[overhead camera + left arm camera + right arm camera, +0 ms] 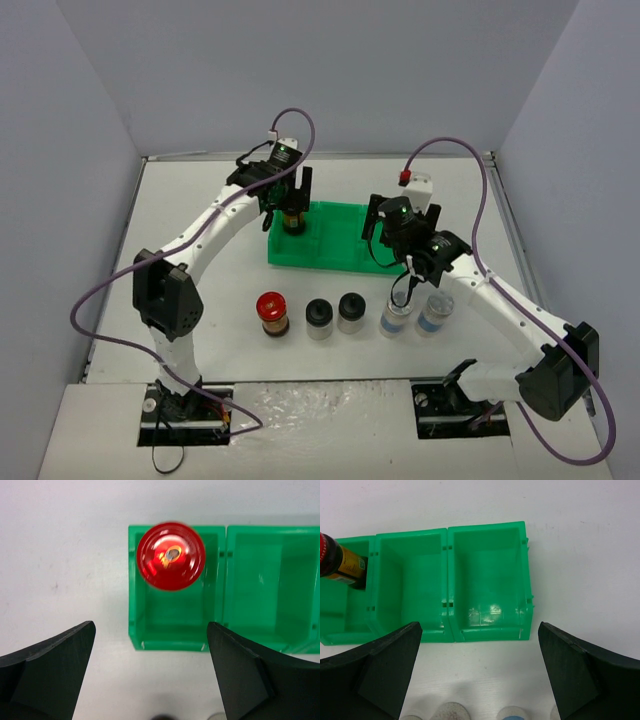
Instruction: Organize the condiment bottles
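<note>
In the tray's (340, 240) nine-o'clock bin stands one red-capped jar (171, 555), left gripper (150, 675) spread wide above it, holding nothing; right gripper (480, 672) gapes empty; five jars line up toward six o'clock.

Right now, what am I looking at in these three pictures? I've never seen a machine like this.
Two white robot arms are bolted to a table. The wide picture looks down from above; the other two come from cameras on each wrist, with dark fingers at the bottom. A green tray with three compartments sits on the table. One red-capped jar stands in its leftmost compartment, under the left pincer, which is open and holds nothing. The right pincer is open too, above an empty compartment. Nearer the arm bases stand another red-capped jar, two black-capped jars and two silver-capped jars.
</note>
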Motion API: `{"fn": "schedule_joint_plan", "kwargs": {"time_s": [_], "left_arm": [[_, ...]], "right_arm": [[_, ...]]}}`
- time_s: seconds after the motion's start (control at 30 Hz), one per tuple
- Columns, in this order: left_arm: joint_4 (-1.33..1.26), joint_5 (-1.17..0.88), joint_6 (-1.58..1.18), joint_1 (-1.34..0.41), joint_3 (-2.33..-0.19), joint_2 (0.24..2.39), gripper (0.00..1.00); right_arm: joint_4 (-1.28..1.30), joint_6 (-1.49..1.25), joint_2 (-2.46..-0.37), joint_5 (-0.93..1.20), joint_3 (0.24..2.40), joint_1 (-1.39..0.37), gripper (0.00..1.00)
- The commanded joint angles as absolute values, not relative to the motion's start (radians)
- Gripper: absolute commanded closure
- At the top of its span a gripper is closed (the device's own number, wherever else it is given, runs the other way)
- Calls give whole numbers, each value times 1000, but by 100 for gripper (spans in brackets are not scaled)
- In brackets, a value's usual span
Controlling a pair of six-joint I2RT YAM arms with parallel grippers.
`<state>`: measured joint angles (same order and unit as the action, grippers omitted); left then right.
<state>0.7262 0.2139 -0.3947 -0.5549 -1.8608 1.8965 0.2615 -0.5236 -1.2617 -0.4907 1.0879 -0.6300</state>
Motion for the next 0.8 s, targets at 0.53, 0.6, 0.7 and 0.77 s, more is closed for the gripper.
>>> {"fn": "schedule_joint_plan", "kwargs": {"time_s": [0.53, 0.6, 0.7, 0.77], "left_arm": [[962, 234, -750, -808, -1260, 1307, 9], [974, 221, -769, -824, -1239, 1295, 10], [989, 220, -803, -860, -1202, 1291, 10], [1008, 224, -820, -882, -1190, 1291, 10]], "right_arm": [[227, -541, -1240, -550, 1072, -655, 0], [227, -541, -1242, -551, 1071, -655, 0], [227, -543, -1240, -552, 1069, -659, 0], [226, -540, -1237, -552, 1069, -660, 0]]}}
